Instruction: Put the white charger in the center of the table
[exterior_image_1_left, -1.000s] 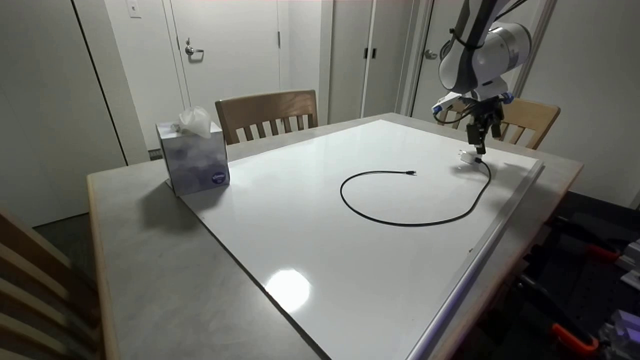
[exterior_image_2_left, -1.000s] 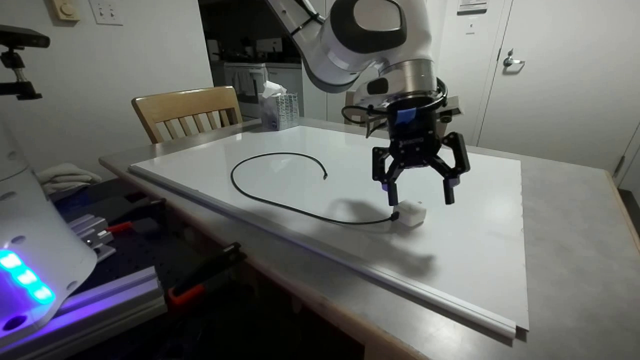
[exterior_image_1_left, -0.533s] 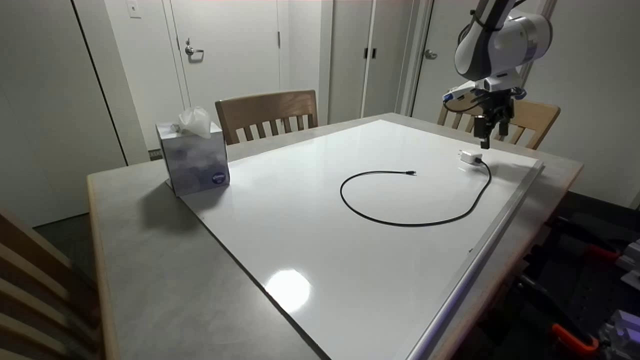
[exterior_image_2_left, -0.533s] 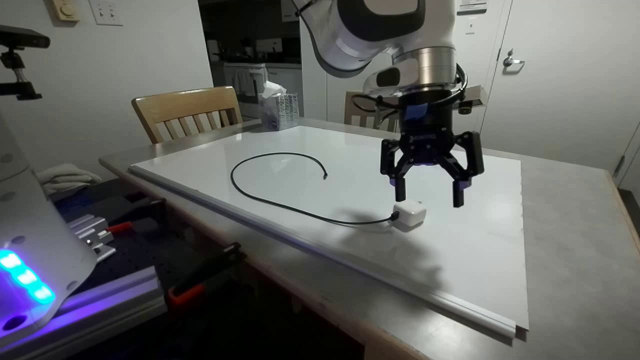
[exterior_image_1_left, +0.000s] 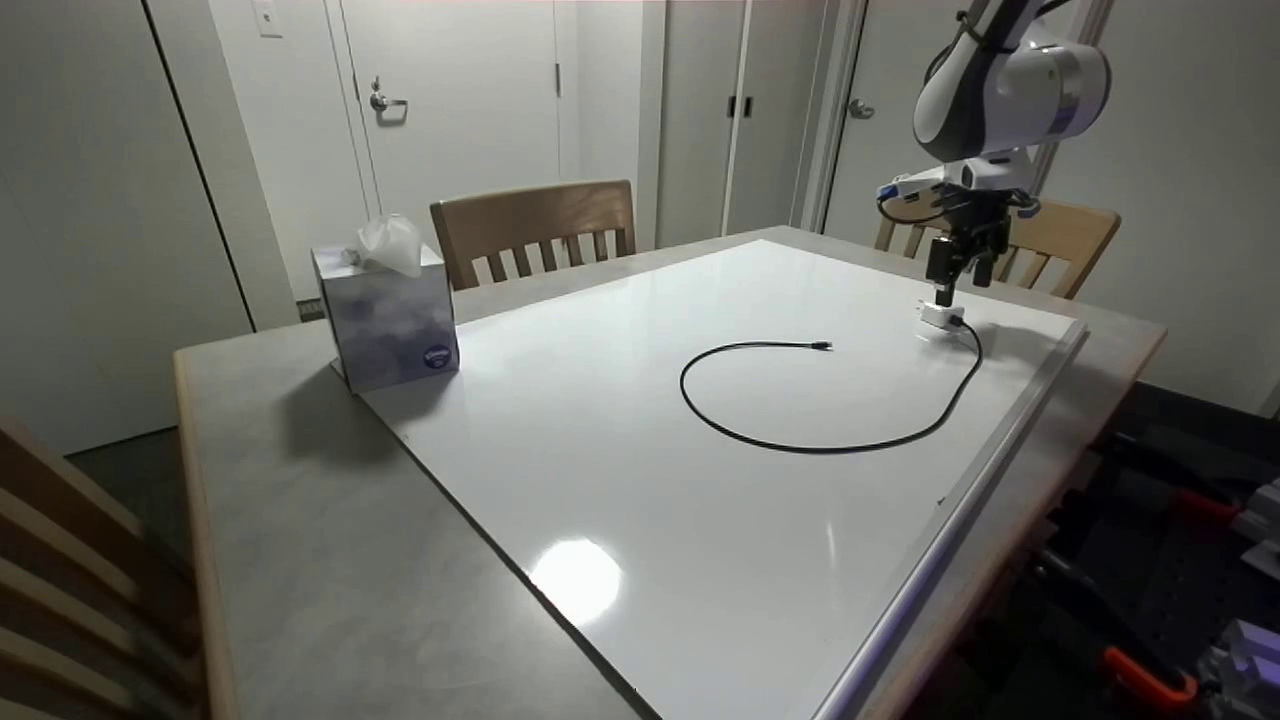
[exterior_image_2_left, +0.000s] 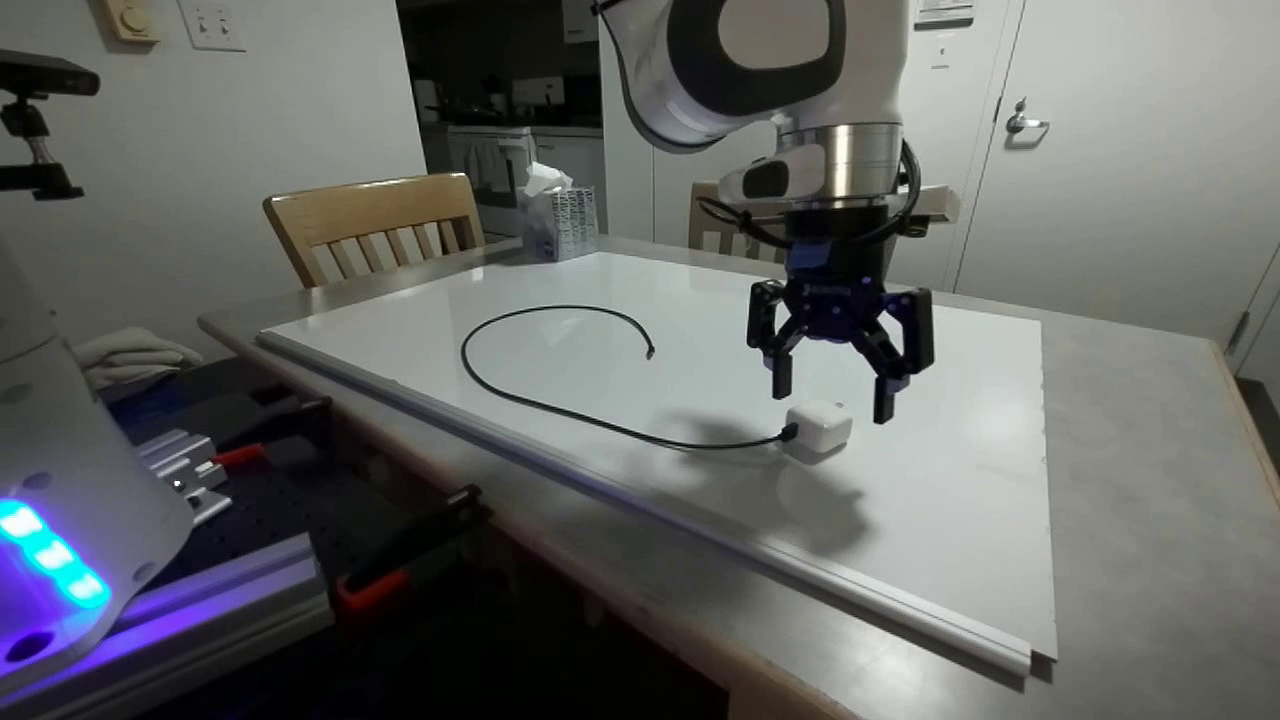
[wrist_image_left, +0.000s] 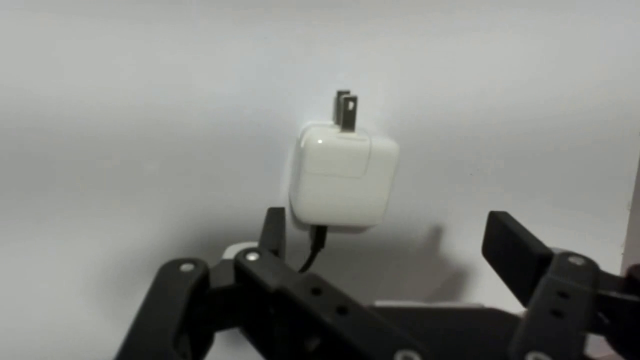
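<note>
Tool (exterior_image_2_left: 832, 402) above the worktop (exterior_image_2_left: 1150, 480), fingers (wrist_image_left: 274, 230) spread well apart, near the white charger (wrist_image_left: 345, 180); wrist view shows a gap between charger and each finger. Charger lies on the white panel (exterior_image_1_left: 600, 450), right part, in both exterior views. Black cord (exterior_image_1_left: 820, 450) curves leftward from it. Tissue box (exterior_image_2_left: 560, 225) at far edge in an exterior view, left of tool.

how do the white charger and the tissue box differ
The white charger is much smaller than the tissue box. The charger's body is plain white; the box is patterned greyish purple. A black cord runs from the charger, while white tissue pokes from the box's top. Both are on the table.
</note>
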